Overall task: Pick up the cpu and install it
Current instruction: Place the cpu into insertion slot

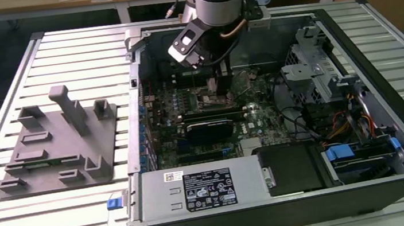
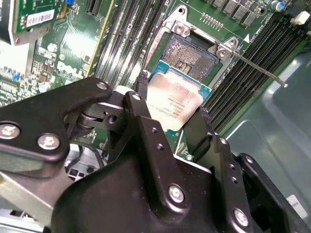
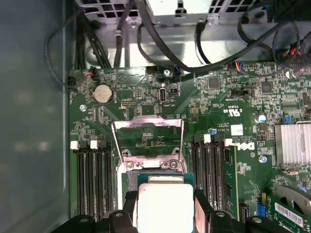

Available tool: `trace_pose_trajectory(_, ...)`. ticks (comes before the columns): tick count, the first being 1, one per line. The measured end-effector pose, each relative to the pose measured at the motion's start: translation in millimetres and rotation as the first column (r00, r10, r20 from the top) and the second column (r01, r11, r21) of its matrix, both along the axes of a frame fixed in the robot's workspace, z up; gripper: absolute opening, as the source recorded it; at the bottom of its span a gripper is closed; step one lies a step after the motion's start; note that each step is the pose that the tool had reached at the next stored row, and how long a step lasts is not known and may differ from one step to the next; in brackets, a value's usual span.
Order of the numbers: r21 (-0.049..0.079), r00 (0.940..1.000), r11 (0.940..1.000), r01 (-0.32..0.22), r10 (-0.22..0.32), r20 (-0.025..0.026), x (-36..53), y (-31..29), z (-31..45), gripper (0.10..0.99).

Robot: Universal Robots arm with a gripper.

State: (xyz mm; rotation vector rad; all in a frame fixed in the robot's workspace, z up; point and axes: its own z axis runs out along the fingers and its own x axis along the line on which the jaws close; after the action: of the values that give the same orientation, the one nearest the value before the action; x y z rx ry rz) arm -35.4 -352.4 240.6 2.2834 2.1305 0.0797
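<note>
Black gripper (image 2: 171, 104) is clamped on the silvery square cpu (image 2: 174, 97), just over the open socket (image 2: 187, 51) on the green motherboard (image 3: 146, 92). The black computer case (image 1: 292, 217) lies open on a ribbed metal table (image 1: 61, 223) beside a grey plastic fixture (image 1: 60, 148).

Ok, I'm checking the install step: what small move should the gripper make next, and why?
Probably a slow, short descent: the gripper is shut on the chip over the open socket, whose frame stands raised, out of the way.
</note>
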Motion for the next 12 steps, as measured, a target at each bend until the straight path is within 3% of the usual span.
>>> trace_pose_trajectory(4, 0.000, 0.9997, 0.9997, 0.026, -0.026, 0.0000, -0.5, 0.0, -4.2, 0.541)
trace_pose_trajectory(12, 0.002, 0.9997, 0.9997, 0.026, -0.026, 0.0001, -0.7, -0.1, -5.0, 0.541)
